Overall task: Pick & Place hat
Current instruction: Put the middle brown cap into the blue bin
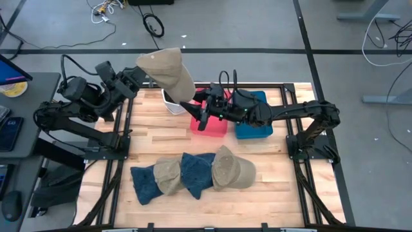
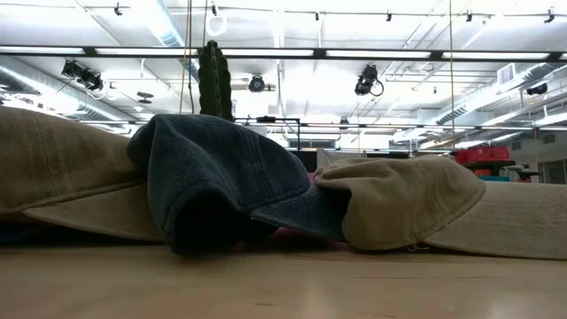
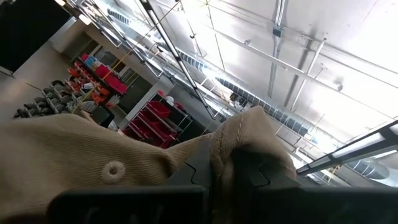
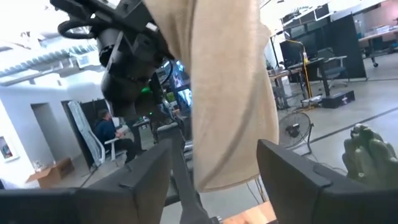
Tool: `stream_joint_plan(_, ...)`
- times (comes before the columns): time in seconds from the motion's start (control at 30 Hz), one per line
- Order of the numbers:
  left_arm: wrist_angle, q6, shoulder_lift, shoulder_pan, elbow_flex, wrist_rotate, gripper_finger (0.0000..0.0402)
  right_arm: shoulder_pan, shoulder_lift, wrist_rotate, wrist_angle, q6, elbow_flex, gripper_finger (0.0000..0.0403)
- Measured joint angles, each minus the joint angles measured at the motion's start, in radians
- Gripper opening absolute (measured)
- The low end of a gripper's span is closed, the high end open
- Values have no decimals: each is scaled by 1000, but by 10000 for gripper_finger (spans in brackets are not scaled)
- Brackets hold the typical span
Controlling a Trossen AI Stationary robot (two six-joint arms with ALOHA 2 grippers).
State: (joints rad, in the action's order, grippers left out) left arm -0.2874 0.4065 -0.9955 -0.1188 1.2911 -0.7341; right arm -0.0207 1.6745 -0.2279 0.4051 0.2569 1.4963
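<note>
Tan hat (image 1: 168,72) upper centre of the high view, hanging long-axis down, pinched at its crown by shut left gripper (image 1: 136,78). Right gripper (image 1: 205,115) just lower right of it, fingers (image 4: 144,171) apart either side of the hanging brim, gripping nothing.

Overhead, table-level, two wrist cameras
</note>
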Motion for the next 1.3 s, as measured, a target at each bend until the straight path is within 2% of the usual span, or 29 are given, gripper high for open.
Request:
stream_joint_plan(0.23, 0, -1, 0, 0, 0, 0, 23, 2, 0, 13, 0, 26, 0, 133)
stream_joint_plan(0.43, 1, -56, 0, 0, 0, 0, 26, 2, 0, 92, 1, 26, 0, 23)
stream_joint_plan(0.47, 2, -69, 0, 0, 0, 0, 31, 2, 0, 107, 1, 26, 0, 15)
stream_joint_plan(0.7, 8, -136, 0, 0, 0, -1, 80, 16, 0, 153, 3, 85, 0, 10)
stream_joint_plan(0.9, 7, -276, 2, -16, 0, 11, 107, 27, -11, 203, -8, 136, 0, 8)
stream_joint_plan(1.1, 37, -385, 22, -55, 0, 182, 122, 30, -53, 231, -64, 142, 0, 8)
stream_joint_plan(1.2, 62, -392, 37, -72, 0, 254, 115, 31, -86, 234, -141, 113, 0, 8)
stream_joint_plan(1.3, 96, -391, 58, -89, -1, 297, 102, 36, -117, 281, -211, 88, 0, 8)
